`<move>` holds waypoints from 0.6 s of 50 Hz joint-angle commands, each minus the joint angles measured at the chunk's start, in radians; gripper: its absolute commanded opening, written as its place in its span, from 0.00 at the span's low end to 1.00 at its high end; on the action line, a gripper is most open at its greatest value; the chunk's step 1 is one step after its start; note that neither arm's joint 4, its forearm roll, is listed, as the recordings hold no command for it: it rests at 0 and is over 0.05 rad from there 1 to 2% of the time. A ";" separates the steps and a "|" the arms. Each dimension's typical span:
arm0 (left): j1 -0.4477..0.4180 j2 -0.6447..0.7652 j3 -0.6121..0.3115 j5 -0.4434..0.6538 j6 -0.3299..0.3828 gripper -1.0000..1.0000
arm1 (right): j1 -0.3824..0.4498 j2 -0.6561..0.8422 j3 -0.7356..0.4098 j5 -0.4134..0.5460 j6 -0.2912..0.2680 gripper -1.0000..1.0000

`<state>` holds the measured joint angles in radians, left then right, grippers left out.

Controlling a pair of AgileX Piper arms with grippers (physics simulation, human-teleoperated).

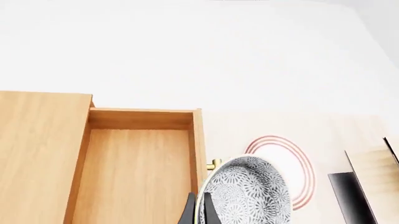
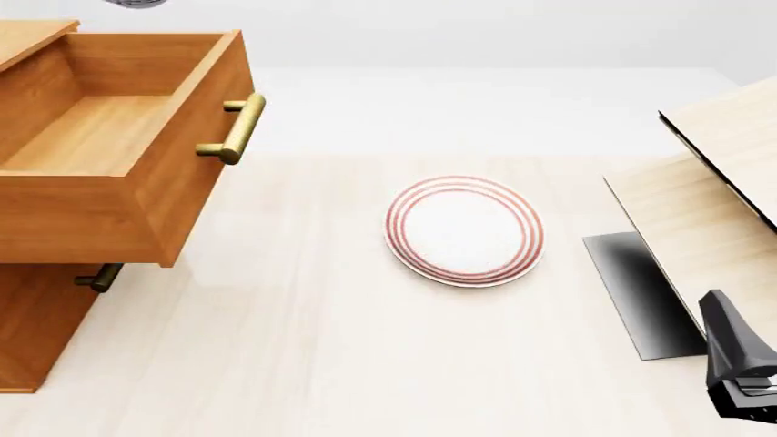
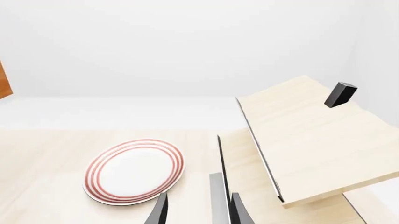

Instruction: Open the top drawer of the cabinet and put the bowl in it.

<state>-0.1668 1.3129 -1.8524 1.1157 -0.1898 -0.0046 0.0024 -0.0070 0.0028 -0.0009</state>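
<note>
Wooden top drawer open, bare inside.

Orange-brown cabinet at the front view's left edge, top drawer pulled fully open, brass bar handle, speckled grey-blue bowl tilted at the left wrist view's bottom edge.

Warm orange-brown wood on the cabinet and its top drawer, fine straight grain, smooth satin look. Brass-coloured metal bar handle, soft sheen. Pale, matt light-wood table, grain barely there; same pale wood on the slanted structure, with dark edges. Glazed-looking white plate with red rings, smooth. Speckled bowl: ceramic look, white with a dense grey-blue pattern, plain pale rim. Matt black gripper fingers, plastic-like.
</note>
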 commanded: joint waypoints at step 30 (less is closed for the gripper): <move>0.146 -0.177 0.237 -0.085 -0.061 0.00 | 0.000 0.000 0.002 -0.001 0.000 1.00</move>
<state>-0.0546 1.1653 -1.6714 1.0663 -0.2389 -0.0047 0.0024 -0.0070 0.0028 -0.0010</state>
